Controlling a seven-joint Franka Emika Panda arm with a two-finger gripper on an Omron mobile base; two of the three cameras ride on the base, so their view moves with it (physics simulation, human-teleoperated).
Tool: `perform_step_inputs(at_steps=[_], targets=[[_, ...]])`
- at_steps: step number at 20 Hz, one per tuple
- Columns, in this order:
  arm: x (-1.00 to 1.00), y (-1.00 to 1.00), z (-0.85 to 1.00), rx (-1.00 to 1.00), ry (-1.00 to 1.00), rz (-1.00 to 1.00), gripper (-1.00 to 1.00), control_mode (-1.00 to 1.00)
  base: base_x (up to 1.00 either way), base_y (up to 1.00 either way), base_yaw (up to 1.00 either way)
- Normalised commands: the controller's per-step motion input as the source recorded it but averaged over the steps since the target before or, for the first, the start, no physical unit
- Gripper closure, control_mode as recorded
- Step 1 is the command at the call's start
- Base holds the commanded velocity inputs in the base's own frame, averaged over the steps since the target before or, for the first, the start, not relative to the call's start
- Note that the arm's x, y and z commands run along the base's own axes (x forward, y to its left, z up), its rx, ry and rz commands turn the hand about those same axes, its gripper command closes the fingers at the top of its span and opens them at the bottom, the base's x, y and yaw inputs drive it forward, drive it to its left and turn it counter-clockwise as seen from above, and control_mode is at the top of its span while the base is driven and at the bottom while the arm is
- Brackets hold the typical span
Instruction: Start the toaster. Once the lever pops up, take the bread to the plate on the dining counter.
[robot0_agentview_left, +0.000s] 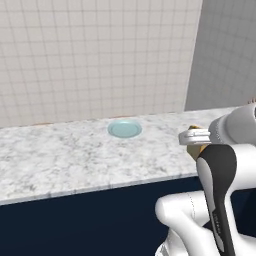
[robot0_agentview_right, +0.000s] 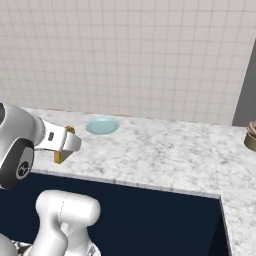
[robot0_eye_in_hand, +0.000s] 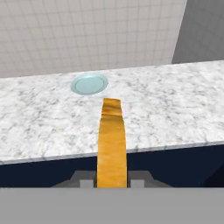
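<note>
One slice of bread (robot0_eye_in_hand: 111, 144) sits pinched edge-on in the closed gripper (robot0_eye_in_hand: 112, 183), above the dining counter (robot0_eye_in_hand: 175, 109), where one pale blue plate (robot0_eye_in_hand: 89, 83) lies.

From my left base view, the gripper (robot0_agentview_left: 194, 146) sits mostly behind my own wrist housing; I cannot see its fingertips there, and the bread (robot0_agentview_left: 196, 150) shows as a small golden sliver beneath the hand. In the right base view the bread (robot0_agentview_right: 61, 153) is likewise half covered by the hand, its faces unreadable. In the hand view the bread (robot0_eye_in_hand: 112, 146) appears edge-on, its lower end cut off at the picture's bottom between the finger tips. A dark brown object (robot0_agentview_right: 251, 135) is clipped by the right edge; I cannot identify it. The dining counter (robot0_agentview_left: 60, 155) runs past both side edges.
</note>
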Motion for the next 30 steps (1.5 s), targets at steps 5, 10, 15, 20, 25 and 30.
perform_step_inputs(at_steps=[5, 10, 15, 20, 25, 30], targets=[[0.0, 0.0, 0.0, 0.0, 0.0, 0.0, 1.0, 1.0, 0.38, 0.4, 0.0], [0.0, 0.0, 0.0, 0.0, 0.0, 0.0, 1.0, 1.0, 0.37, 0.4, 0.02], [0.0, 0.0, 0.0, 0.0, 0.0, 0.0, 1.0, 1.0, 0.5, 0.06, 0.02], [0.1, 0.0, -0.02, 0.0, 0.02, 0.01, 1.0, -1.0, 0.39, 0.0, 0.02], [0.87, 0.0, -0.03, 0.04, 0.06, 0.02, 1.0, -1.0, 0.0, 0.0, 0.0], [1.0, 0.0, -0.06, 0.07, 0.11, 0.01, 1.0, -1.0, 0.0, 0.0, 0.0]])
